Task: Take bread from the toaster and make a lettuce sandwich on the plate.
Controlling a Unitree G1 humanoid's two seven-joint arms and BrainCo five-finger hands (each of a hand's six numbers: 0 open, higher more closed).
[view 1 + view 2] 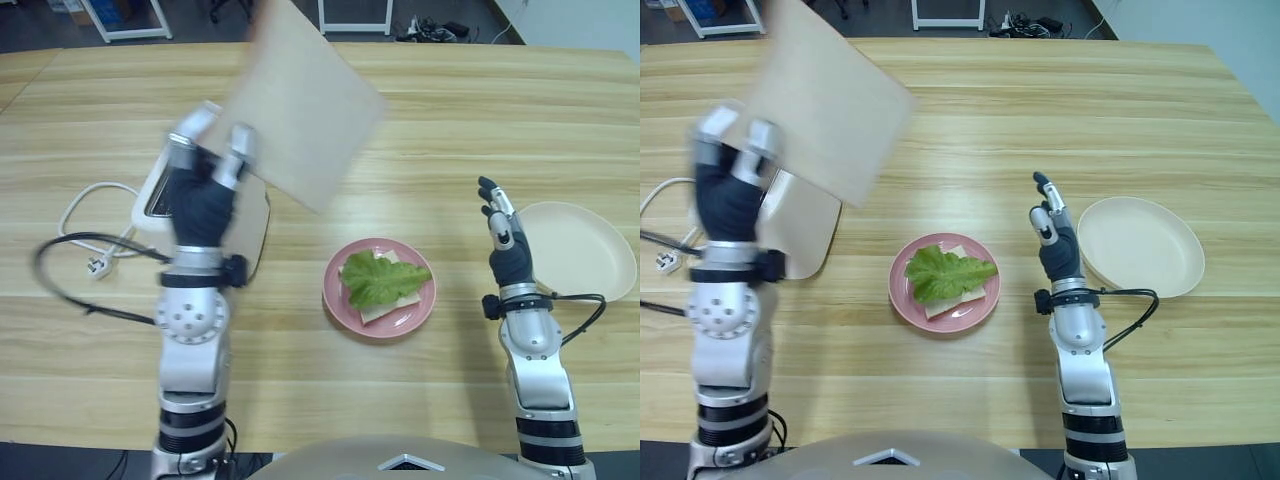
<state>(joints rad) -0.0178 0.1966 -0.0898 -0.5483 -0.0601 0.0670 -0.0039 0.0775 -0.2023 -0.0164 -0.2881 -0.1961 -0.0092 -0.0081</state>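
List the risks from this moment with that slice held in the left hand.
1. The left hand pinches the bread slice only at its lower edge, high above the toaster; it could slip or tear and drop.
2. The lettuce overhangs the lower slice on the pink plate; a top slice set down off-centre might push the leaf out.
3. Swinging across to the plate, the arm may clip the toaster.

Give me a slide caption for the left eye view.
Left hand holds a bread slice above the toaster; lettuce lies on another slice on the pink plate.
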